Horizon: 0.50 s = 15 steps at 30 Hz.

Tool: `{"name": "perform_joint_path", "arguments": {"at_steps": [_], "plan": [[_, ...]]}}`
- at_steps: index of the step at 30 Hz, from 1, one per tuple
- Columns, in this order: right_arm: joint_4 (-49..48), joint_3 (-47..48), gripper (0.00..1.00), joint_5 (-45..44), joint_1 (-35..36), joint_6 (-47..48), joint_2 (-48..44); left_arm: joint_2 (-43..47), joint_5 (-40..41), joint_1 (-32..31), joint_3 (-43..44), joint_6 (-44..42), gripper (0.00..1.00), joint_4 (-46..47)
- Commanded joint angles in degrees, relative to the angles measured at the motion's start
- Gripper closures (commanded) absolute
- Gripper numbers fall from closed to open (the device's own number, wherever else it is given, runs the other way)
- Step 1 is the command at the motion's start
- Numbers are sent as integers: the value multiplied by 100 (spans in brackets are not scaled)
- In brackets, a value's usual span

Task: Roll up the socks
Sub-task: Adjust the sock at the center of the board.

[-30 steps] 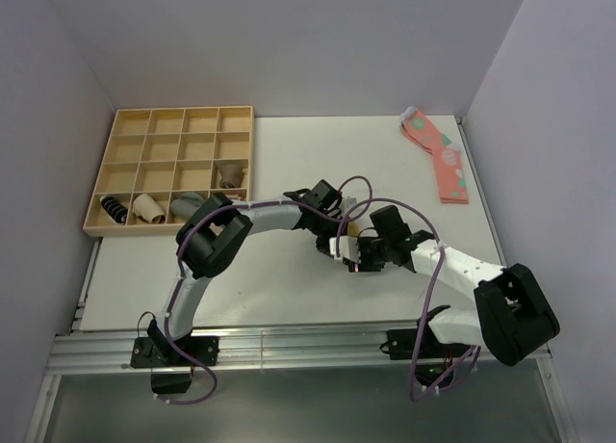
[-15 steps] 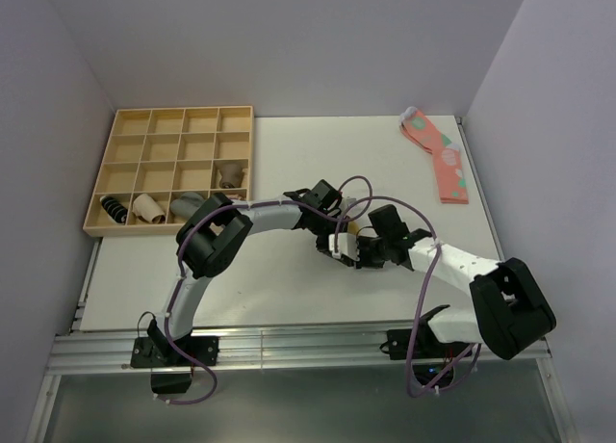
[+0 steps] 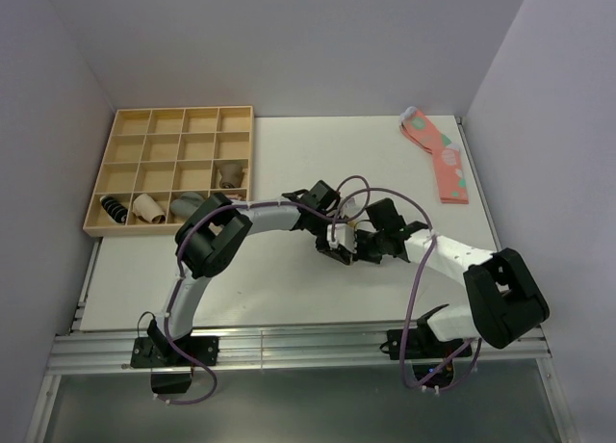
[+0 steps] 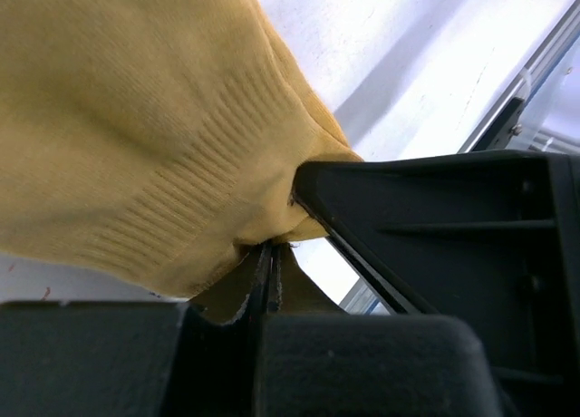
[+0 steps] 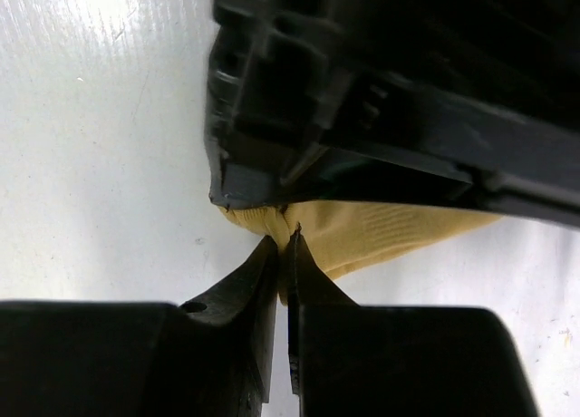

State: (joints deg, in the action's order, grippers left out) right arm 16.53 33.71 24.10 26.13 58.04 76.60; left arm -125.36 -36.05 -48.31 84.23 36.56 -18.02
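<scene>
Both arms meet near the middle of the surface (image 3: 289, 164), wrists almost touching. The left pincer (image 4: 270, 254) is pressed tight, with a fold of the socks (image 4: 136, 118) nipped between its jaws. The ribbed mustard cuff bulges out above the tips. The right pincer (image 5: 285, 245) is drawn narrow, its tips pinching the lower edge of the same yellow fabric, directly beneath the black body of the left pincer. The socks sit between the two, just above the surface. A wooden compartment tray (image 3: 183, 135) lies at far left, and a pink spotted pair (image 3: 438, 159) at far right.
</scene>
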Motion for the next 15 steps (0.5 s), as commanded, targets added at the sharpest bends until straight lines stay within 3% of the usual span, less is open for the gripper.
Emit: {"name": "perform_joint_path", "arguments": {"at_steps": [1,9,15], "plan": [[-1,372,93,183,-178,-117,31,161,344,6,-370,193,95,306],[210,531,96,271,-328,-47,118,731,731,33,-960,852,80,1063],[359,636,96,306,-337,32,215,1021,916,50,-1153,1090,77,1344]]}}
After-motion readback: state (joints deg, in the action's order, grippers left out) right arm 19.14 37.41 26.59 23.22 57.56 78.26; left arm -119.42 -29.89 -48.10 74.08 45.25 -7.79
